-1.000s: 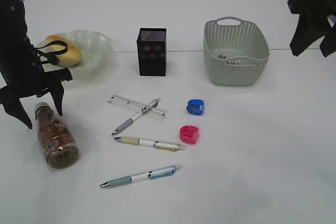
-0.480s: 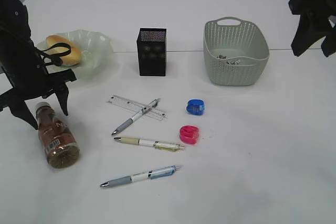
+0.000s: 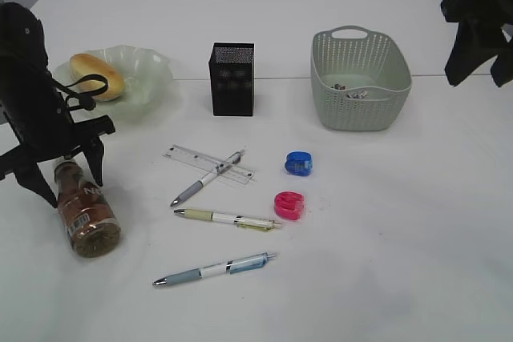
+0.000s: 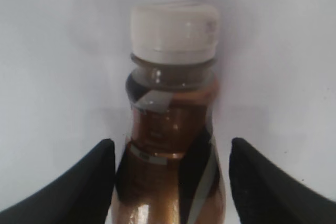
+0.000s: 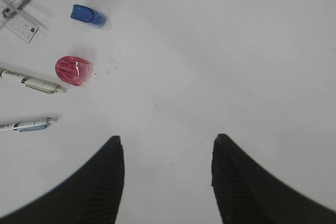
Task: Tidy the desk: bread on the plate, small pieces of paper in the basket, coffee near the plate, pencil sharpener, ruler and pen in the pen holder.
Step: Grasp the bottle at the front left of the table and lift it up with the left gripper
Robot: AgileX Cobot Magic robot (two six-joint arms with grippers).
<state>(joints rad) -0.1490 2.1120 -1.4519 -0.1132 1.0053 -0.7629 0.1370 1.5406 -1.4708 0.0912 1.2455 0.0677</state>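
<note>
The coffee bottle (image 3: pixel 86 215), brown with a white cap, lies on its side at the left; it fills the left wrist view (image 4: pixel 170 129). My left gripper (image 3: pixel 68 174) (image 4: pixel 172 142) is open, one finger on each side of the bottle's neck, not touching it. The bread (image 3: pixel 96 74) lies on the pale green plate (image 3: pixel 152 78). The black pen holder (image 3: pixel 232 79) stands at centre back. The ruler (image 3: pixel 207 163), three pens (image 3: pixel 227 218) and the blue (image 3: pixel 298 163) and pink (image 3: pixel 289 205) pencil sharpeners lie mid-table. My right gripper (image 3: pixel 477 78) (image 5: pixel 168 139) is open, empty and raised.
The grey-green basket (image 3: pixel 361 114) holds small paper pieces (image 3: pixel 349 90) at back right. The right wrist view shows the blue sharpener (image 5: pixel 88 15), the pink sharpener (image 5: pixel 73 70), a ruler end (image 5: pixel 18 14) and three pen ends (image 5: pixel 34 84) on the white table.
My left gripper has come down around the bottle's neck. The bottle and the right arm have stayed where they were.
</note>
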